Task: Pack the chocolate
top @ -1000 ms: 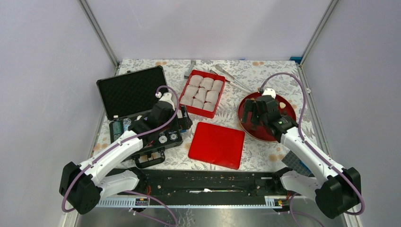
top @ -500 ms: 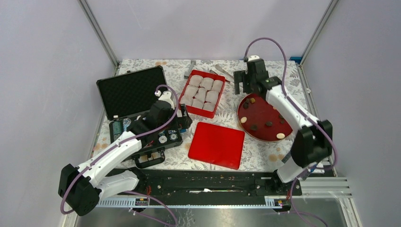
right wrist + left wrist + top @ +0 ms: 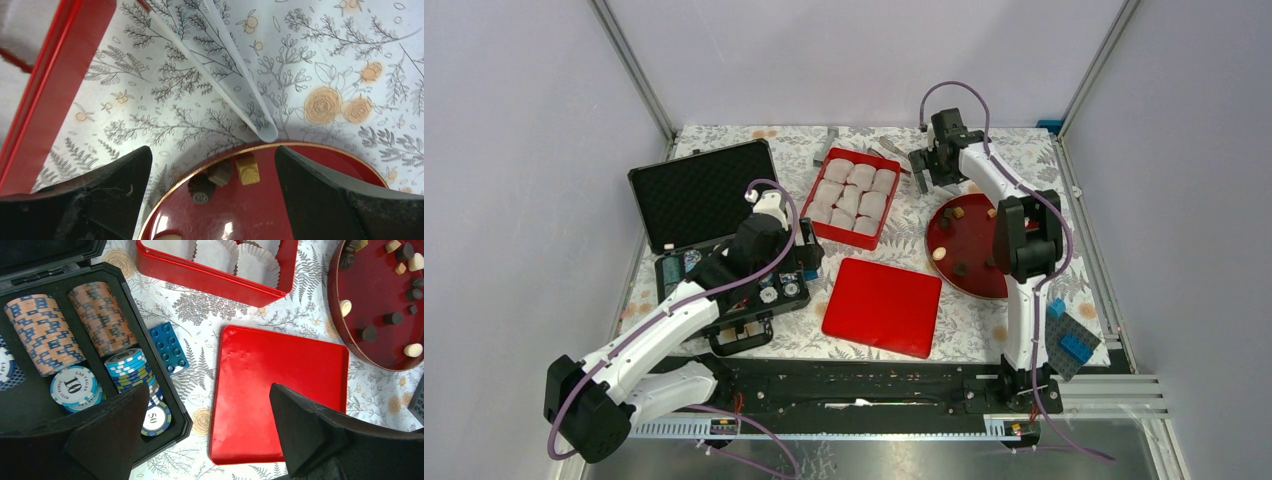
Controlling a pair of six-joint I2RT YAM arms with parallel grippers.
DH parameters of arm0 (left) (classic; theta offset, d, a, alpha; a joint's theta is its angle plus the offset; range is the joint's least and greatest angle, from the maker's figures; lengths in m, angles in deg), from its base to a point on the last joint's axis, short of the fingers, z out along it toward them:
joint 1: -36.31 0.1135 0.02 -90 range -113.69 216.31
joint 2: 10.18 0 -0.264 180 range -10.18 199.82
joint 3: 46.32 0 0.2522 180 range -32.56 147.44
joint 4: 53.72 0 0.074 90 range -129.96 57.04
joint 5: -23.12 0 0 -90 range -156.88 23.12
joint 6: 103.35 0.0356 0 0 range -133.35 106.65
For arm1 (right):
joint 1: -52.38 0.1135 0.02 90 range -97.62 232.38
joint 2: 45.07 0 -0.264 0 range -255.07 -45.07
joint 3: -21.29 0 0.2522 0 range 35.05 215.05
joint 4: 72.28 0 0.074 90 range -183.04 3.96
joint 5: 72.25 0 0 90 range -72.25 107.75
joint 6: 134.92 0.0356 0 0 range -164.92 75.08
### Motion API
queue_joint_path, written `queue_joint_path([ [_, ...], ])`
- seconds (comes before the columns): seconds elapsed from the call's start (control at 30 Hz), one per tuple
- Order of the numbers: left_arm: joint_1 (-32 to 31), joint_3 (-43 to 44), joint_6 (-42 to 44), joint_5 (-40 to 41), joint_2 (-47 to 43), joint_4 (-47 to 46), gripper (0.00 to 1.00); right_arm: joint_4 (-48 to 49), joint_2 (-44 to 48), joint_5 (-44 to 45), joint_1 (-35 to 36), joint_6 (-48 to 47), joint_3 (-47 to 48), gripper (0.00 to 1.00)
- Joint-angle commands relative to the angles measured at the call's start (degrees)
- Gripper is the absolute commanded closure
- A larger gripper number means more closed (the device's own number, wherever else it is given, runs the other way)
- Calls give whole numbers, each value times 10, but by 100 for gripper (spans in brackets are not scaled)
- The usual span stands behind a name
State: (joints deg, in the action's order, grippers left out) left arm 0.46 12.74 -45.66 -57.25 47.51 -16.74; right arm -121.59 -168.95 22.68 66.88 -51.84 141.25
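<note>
The chocolate lies as several small dark, brown and tan lumps on a round red plate. A red box of white paper cups stands left of it, with its flat red lid in front. My right gripper is open and empty above the plate's far rim. In the right wrist view it hangs over a dark lump, a brown lump and a tan lump. My left gripper is open and empty between the black case and the lid.
An open black case with striped chips sits at the left. A blue brick lies beside it. Metal tongs lie behind the plate, their tip at its rim. Blue bricks on a grey plate sit at the near right.
My right arm swung from over the plate's middle to its far rim, uncovering the chocolates. My left arm barely moved.
</note>
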Motion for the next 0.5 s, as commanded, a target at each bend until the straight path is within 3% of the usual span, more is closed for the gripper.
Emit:
queue_joint_path([
  [0.0, 2, 28, 21, 33, -5, -14, 1, -16, -45, -9, -4, -41, 64, 0],
  [0.37, 2, 47, 38, 50, -2, 15, 1, -27, -138, -25, -13, -48, 150, 0],
  [0.47, 2, 43, 37, 53, -6, 15, 1, -33, -164, -21, -13, -45, 180, 5],
])
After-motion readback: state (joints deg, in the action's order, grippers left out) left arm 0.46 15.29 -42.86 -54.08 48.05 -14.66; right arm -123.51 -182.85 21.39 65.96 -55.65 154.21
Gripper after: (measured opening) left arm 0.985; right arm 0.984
